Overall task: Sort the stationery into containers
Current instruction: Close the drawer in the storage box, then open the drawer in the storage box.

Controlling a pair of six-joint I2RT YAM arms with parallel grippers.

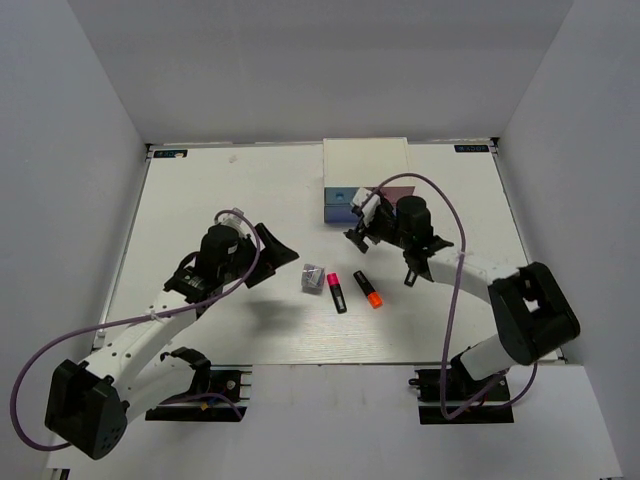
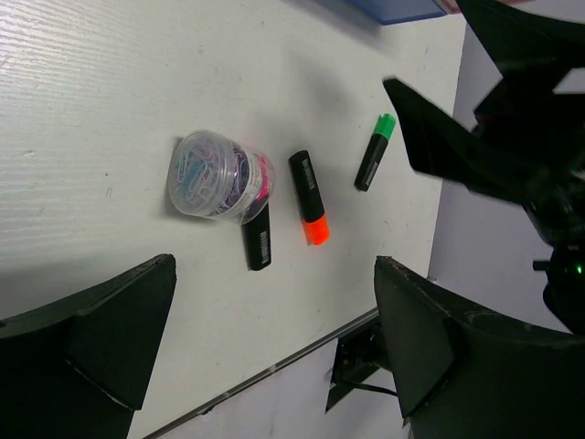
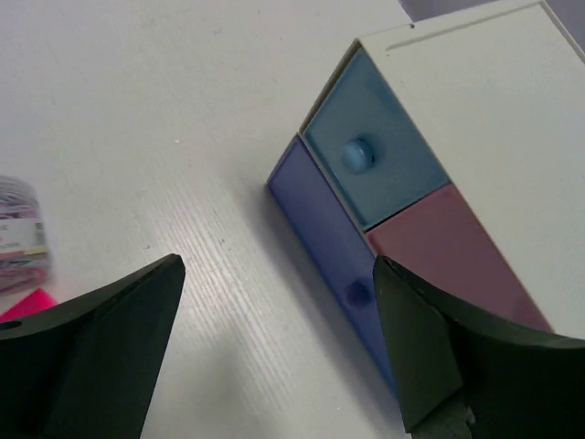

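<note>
Right wrist shows the light-blue drawer (image 3: 388,160) just beyond the right gripper (image 3: 276,273), jaws spread and empty; the left gripper (image 2: 274,267), also spread, faces the orange highlighter (image 2: 310,196).

The clear tub (image 2: 212,176) partly hides the pink-capped highlighter (image 2: 260,243).

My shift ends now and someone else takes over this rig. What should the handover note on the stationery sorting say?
Left pincer: open, empty, above the stationery.
Right pincer: open, empty, facing the white cabinet.
On the table: clear tub of paper clips, pink highlighter, orange highlighter, green highlighter.
Done: no item seen in a drawer.
Left: all four items still need to go into the light blue drawer, pink drawer or blue-violet drawer.
</note>
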